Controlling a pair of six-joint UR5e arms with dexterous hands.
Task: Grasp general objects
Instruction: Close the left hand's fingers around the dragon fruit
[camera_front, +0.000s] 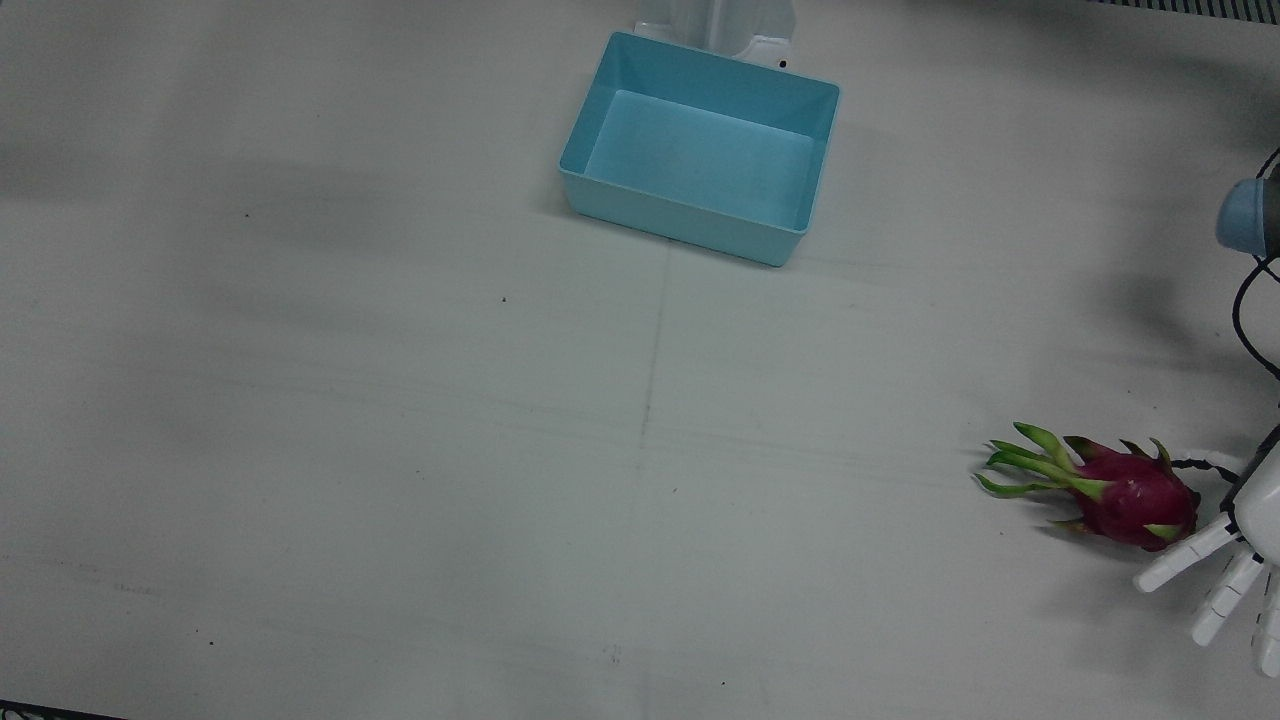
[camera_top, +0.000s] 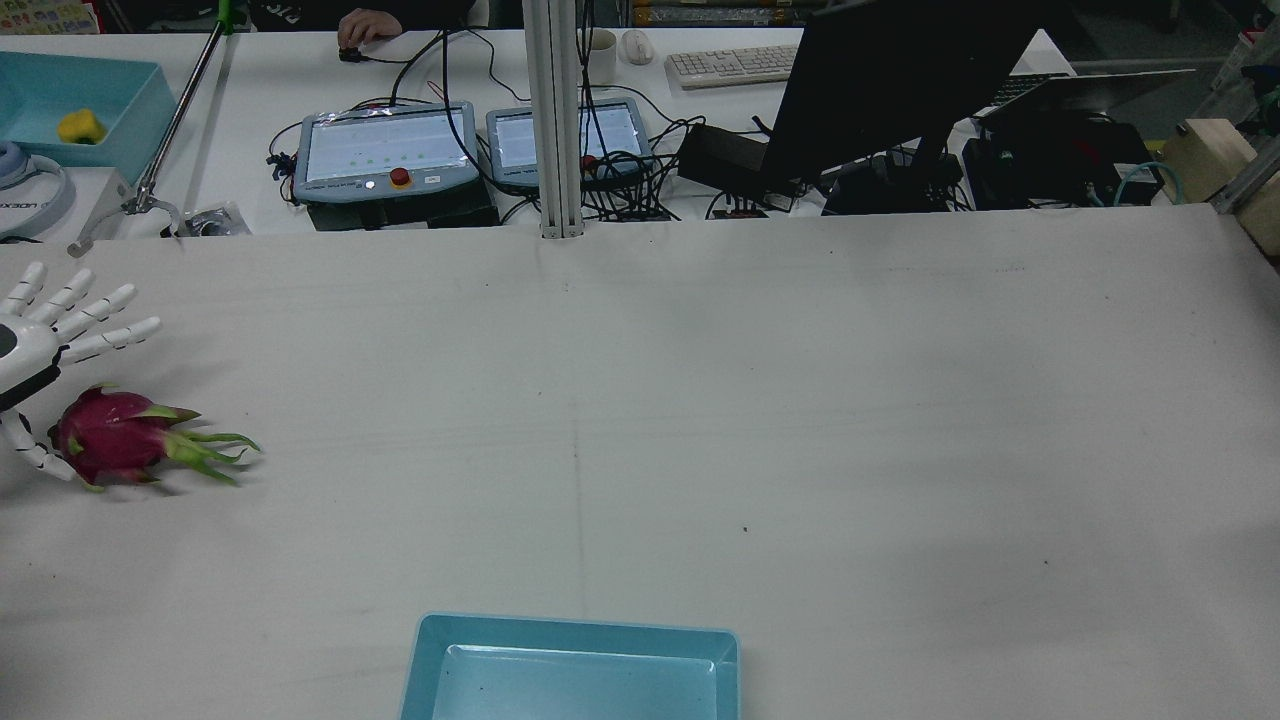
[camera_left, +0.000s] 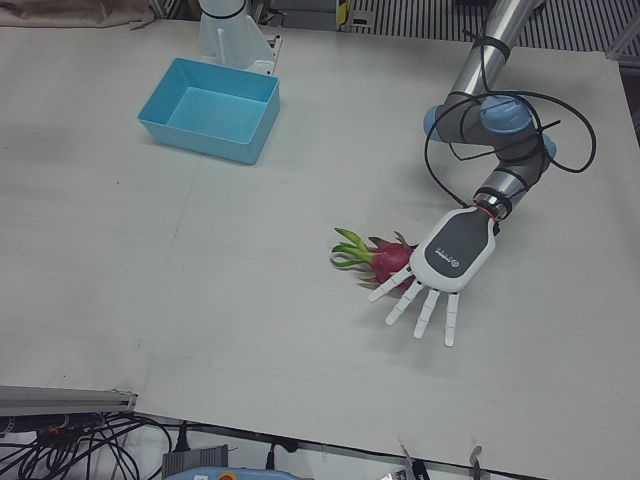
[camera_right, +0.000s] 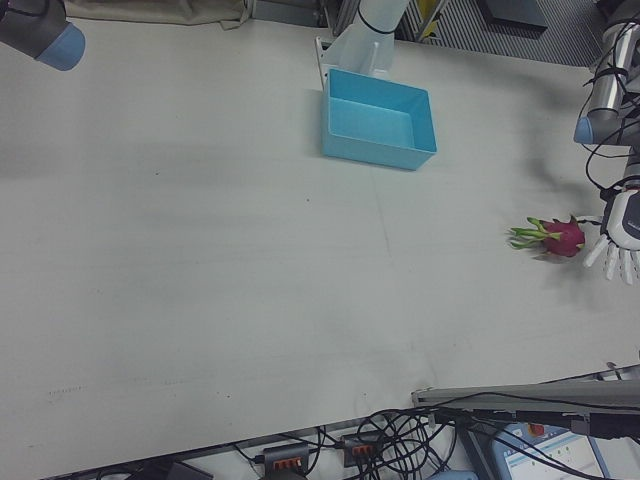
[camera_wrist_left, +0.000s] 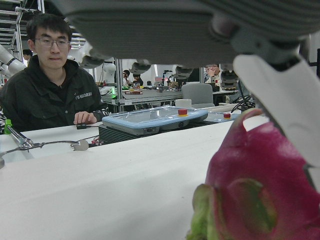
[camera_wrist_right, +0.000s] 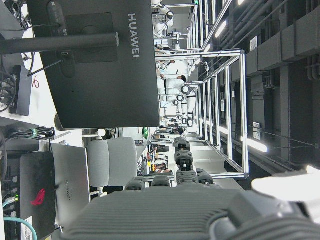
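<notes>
A magenta dragon fruit (camera_front: 1130, 495) with green scales lies on the white table near the left arm's side edge. It also shows in the rear view (camera_top: 110, 445), the left-front view (camera_left: 385, 255) and the right-front view (camera_right: 560, 237). My left hand (camera_left: 445, 265) is open, fingers spread flat, right at the fruit's round end; its thumb (camera_top: 35, 455) reaches round the fruit's end. The left hand view shows the fruit (camera_wrist_left: 265, 190) close under the palm. My right hand (camera_wrist_right: 190, 215) shows only in its own view, raised, with nothing in it.
An empty light-blue bin (camera_front: 680, 225) stands at the middle of the robot's side of the table, also in the rear view (camera_top: 570, 630). Teach pendants (camera_top: 385, 150), cables and a monitor lie beyond the far edge. The right arm's elbow (camera_right: 40, 30) hangs high over its corner.
</notes>
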